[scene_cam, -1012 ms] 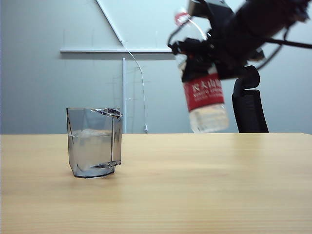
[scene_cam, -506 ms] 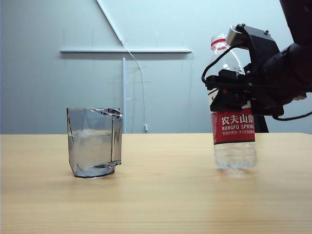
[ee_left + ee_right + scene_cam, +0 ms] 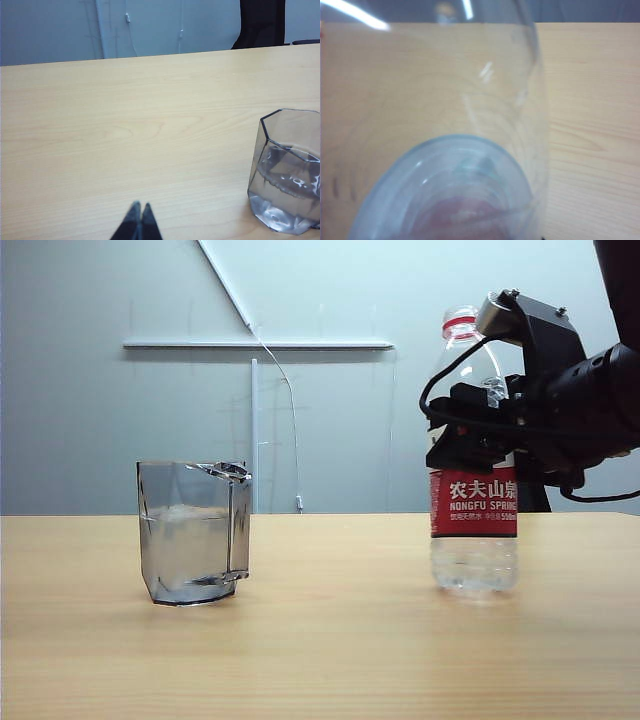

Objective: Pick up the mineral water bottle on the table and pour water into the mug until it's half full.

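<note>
The mug (image 3: 193, 532) stands on the left of the table (image 3: 330, 640), with water (image 3: 186, 545) up to about two thirds of its height. The left wrist view also shows the mug (image 3: 287, 170). The mineral water bottle (image 3: 474, 490) stands upright on the table at the right, its base on the wood. My right gripper (image 3: 470, 435) surrounds its shoulder, above the red label. The right wrist view is filled by the clear bottle (image 3: 445, 125), and the fingers are hidden there. My left gripper (image 3: 138, 206) is shut, low over bare table beside the mug.
A black chair (image 3: 261, 22) stands behind the table's far edge on the right. A pale wall with a white rail (image 3: 255, 343) and a hanging cable lies behind. Bare wood separates mug and bottle.
The right arm has brought the bottle down from a tilt in the air to upright on the table at the right. The mug and its water level have not moved.
</note>
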